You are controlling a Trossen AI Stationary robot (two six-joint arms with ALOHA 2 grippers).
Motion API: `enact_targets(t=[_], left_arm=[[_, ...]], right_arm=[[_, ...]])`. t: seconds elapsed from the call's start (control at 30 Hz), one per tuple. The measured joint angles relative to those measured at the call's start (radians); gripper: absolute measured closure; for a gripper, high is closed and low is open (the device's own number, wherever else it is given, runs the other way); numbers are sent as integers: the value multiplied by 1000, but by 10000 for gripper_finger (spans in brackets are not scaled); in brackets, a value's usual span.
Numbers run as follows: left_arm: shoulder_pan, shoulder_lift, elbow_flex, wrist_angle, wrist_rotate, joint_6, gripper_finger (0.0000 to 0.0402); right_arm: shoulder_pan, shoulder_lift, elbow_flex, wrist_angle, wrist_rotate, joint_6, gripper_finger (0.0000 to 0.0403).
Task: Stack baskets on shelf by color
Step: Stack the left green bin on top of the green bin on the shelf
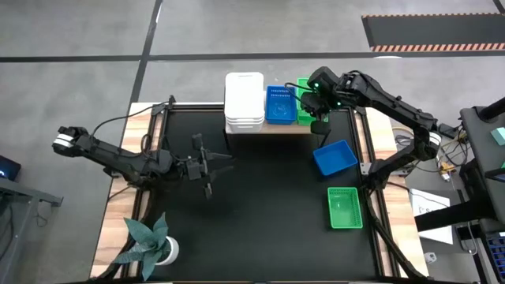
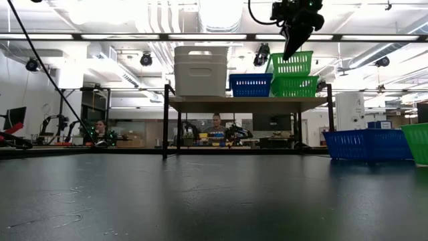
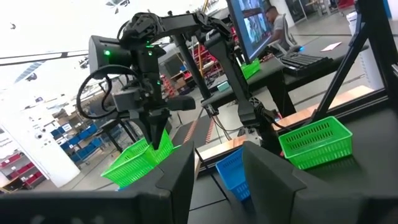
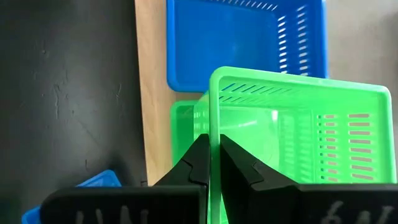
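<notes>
A green basket (image 4: 298, 143), judged light and stiff, is pinched by its thin rim in the closed right gripper (image 4: 211, 168) above the shelf's (image 1: 268, 127) right end; the left gripper (image 1: 207, 167) is held part-open, empty.

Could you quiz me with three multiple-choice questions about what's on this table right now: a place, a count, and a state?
1. Where is the white stack?
A. on the shelf
B. beside the plant
C. on the floor

2. How many baskets lie on the black table?
A. none
B. two
C. five

3. What is the right gripper doing?
A. hanging open
B. gripping a blue basket
C. pinching a green basket

A: it sits on the wooden board.
B: one blue basket, one green one.
C: its fingers clamp the green rim.
</notes>
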Motion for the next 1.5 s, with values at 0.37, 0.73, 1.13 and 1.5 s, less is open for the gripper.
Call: enact_targets(t=[0.37, 0.73, 1.13, 1.5], left_arm=[[0, -5, -1, -1, 0, 0, 282], [0, -5, -1, -1, 0, -1, 282], [0, -7, -1, -1, 0, -1, 282], [0, -7, -1, -1, 0, -2, 282]], right_arm=[[0, 0, -17, 0, 0, 5, 391], [0, 0, -18, 0, 0, 7, 378], [0, 0, -18, -5, 8, 59, 314], [0, -4, 32, -55, 9, 87, 325]])
